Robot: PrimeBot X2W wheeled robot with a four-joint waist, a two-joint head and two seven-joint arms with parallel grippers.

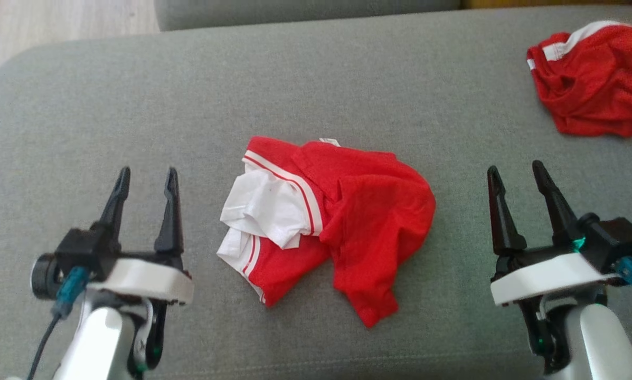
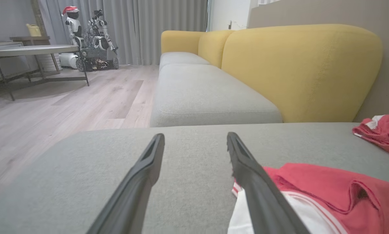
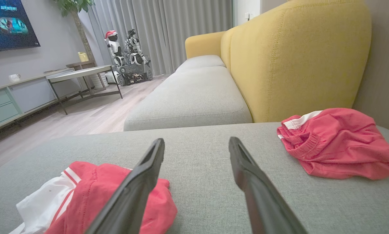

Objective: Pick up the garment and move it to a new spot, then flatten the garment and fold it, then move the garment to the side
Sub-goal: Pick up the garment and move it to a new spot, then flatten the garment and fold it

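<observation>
The left gripper (image 1: 148, 174) stands at the lower left of the head view and the right gripper (image 1: 515, 169) at the lower right. Both have their jaws spread wide and hold nothing, their fingers pointing up the frame above the grey cushion (image 1: 347, 79).

Between them, in the middle of the frame and touched by neither, lies the garment (image 1: 358, 211). It is a red piece with white panels and striped trim, bunched and creased, with one part flopped over another. In the left wrist view it sits at the lower right, partly behind that gripper's finger; in the right wrist view it sits at the lower left.

A second red garment (image 1: 595, 79) lies crumpled at the upper right, well apart from the first.

By my reading the task is near its beginning. The garment is neither flattened nor folded, and whether it already lies in its new spot I cannot tell. Grasping, spreading, folding and setting it aside all seem left to do.
</observation>
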